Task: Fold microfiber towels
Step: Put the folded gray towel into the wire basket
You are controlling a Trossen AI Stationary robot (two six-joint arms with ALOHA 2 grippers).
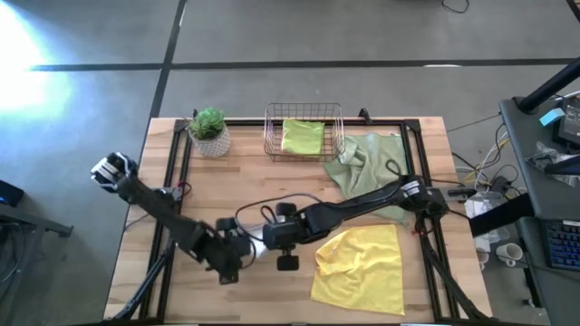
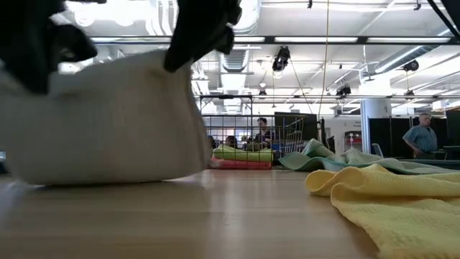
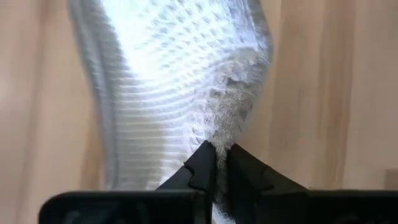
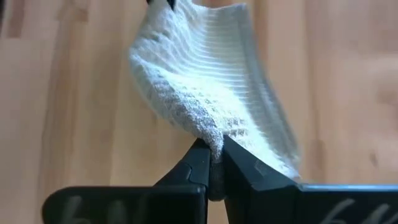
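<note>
The left pincer (image 3: 216, 163) is clamped on one end of a soft grey waffle-weave microfiber towel (image 3: 180, 93), its two dark fingers pressed together with the cloth pinched between them. The right pincer (image 4: 211, 158) grips the opposite end of the same grey towel (image 4: 211, 93) in the same way, fingers closed tight on a bunched edge. In the high view the two pincers meet near the front middle of the pale wooden surface (image 1: 227, 181), left pincer (image 1: 237, 246) and right pincer (image 1: 272, 237) close together, with only a small pale strip of the grey towel (image 1: 256, 242) showing between them. From the low view the towel (image 2: 108, 122) hangs as a rounded bundle whose bottom touches the surface.

Just beside the right arm lies a crumpled yellow microfiber towel (image 1: 362, 267), spread out towards the front right. Behind it, a pale sage green towel (image 1: 367, 163) lies rumpled near the copper wire basket (image 1: 304, 113), which holds a folded lime green towel (image 1: 303, 137); the low view shows a hot pink towel (image 2: 241, 165) under it. A small potted green plant (image 1: 209, 131) stands left of the basket.
</note>
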